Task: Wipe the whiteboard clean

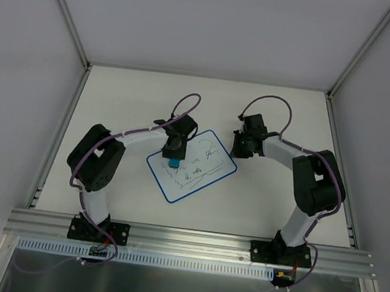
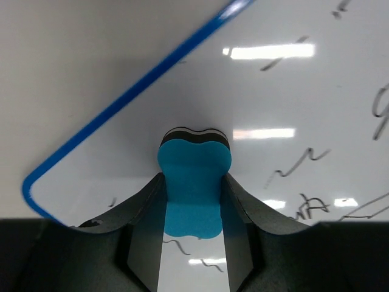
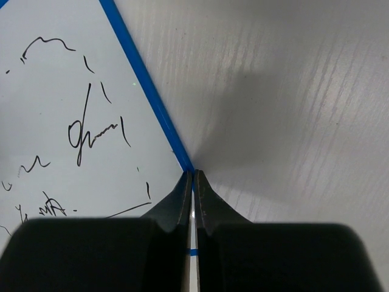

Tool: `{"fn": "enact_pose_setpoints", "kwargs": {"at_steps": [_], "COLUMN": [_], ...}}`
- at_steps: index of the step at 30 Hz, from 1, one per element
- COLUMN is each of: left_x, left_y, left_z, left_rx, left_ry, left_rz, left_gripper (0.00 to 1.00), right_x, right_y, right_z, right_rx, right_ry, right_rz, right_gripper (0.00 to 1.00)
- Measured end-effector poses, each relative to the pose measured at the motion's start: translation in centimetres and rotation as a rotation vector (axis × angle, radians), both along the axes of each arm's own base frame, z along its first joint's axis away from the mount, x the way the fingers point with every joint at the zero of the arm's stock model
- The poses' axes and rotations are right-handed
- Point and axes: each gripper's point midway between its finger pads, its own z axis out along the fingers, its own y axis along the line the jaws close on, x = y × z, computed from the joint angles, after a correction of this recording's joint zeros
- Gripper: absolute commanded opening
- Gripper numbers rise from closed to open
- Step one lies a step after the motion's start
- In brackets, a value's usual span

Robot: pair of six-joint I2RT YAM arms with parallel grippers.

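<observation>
Whiteboard (image 1: 206, 169) lies flat on the table (image 1: 273, 199) between the two arms, set at an angle, with dark scribbles across it. Left gripper (image 2: 193, 182) clamps a blue eraser (image 2: 194, 159), whose end meets the board near its blue edge. Right gripper (image 3: 192, 177) has its jaws closed together on nothing, tips at the board's right border.

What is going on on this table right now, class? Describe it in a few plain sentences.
The left pincer grips a blue eraser, with its dark end on or just above the whiteboard near one rounded corner. The right pincer is shut, its tips at the board's blue border on the opposite side, possibly steadying it. Dark scribbles cover much of the board, so the erasing is far from done.
</observation>
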Motion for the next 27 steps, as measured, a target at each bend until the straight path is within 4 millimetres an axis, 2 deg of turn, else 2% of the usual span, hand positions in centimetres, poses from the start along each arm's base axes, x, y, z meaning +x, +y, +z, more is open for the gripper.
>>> {"fn": "enact_pose_setpoints", "kwargs": {"at_steps": [3, 6, 8, 12, 15, 17, 23, 25, 27], "left_x": [-0.1, -0.4, -0.6, -0.8, -1.1, -1.4, -3.3, -4.2, -4.8], "left_y": [3.9, 6.6, 7.3, 7.1, 6.5, 5.2, -2.7, -4.4, -4.9], "left_z": [-0.1, -0.1, -0.1, -0.1, -0.2, -0.2, -0.1, -0.2, -0.2], "left_rx": [0.000, 0.006, 0.010, 0.009, 0.036, 0.055, 0.045, 0.029, 0.024], "left_ry": [0.011, 0.020, 0.022, 0.013, 0.010, 0.019, 0.047, 0.051, 0.052], "left_rz": [0.097, 0.161, 0.175, 0.173, 0.151, 0.112, -0.081, -0.123, -0.139], "left_gripper": [0.00, 0.00, 0.00, 0.00, 0.00, 0.00, 0.00, 0.00, 0.00], "right_x": [0.0, 0.0, -0.1, 0.0, -0.1, 0.0, 0.0, 0.0, -0.1], "right_y": [0.0, 0.1, 0.1, 0.1, 0.1, 0.1, 0.1, 0.1, 0.1], "right_z": [0.0, 0.0, 0.0, 0.0, 0.0, 0.0, 0.0, 0.0, 0.0], "right_rx": [0.000, 0.000, 0.000, 0.000, 0.000, 0.000, 0.000, -0.001, -0.002], "right_ry": [0.000, 0.000, 0.000, 0.000, 0.000, 0.000, -0.001, -0.001, 0.000], "right_rz": [0.001, 0.002, 0.003, 0.003, 0.003, 0.003, 0.003, 0.002, 0.003], "right_gripper": [0.00, 0.00, 0.00, 0.00, 0.00, 0.00, 0.00, 0.00, 0.00]}}
